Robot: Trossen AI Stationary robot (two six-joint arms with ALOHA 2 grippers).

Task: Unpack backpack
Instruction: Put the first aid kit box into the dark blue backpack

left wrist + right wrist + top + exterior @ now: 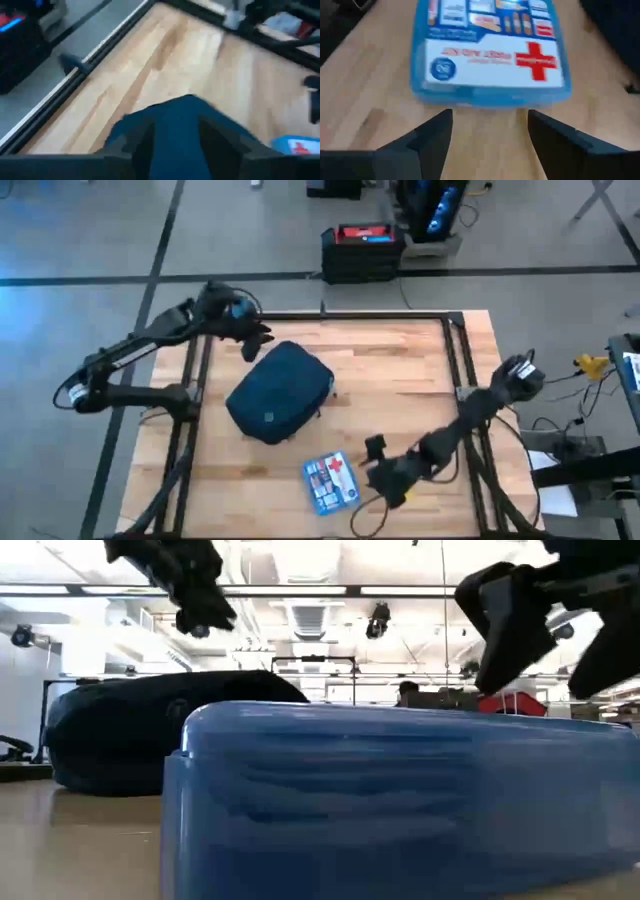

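- The backpack (279, 392) lies near the middle of the wooden surface (400, 370), closer to its left side, a rounded navy bag with its long axis running diagonally from the far right corner of the bag down toward the near left, small logo patch facing up.
- The left arm is plainly the nearer one: the left claw (252, 340) hangs just past the bag's far left edge, above it rather than on it, and its wrist view looks down over the navy fabric (185, 120) directly ahead between the fingers.
- The left claw's fingers (220, 137) stand apart with nothing between them; it holds nothing and touches nothing that can be seen.
- Any further reach into the bag would, by my reading, fall to this arm, coming in along the diagonal from the far end.
- A first-aid box (331, 481), blue with a red cross, lies flat on the surface near the front edge, well apart from the backpack and to its right.
- The right claw (373, 463) sits just beside that box, on its right side, fingers (432, 137) spread and empty, the box lying clear in front of them.
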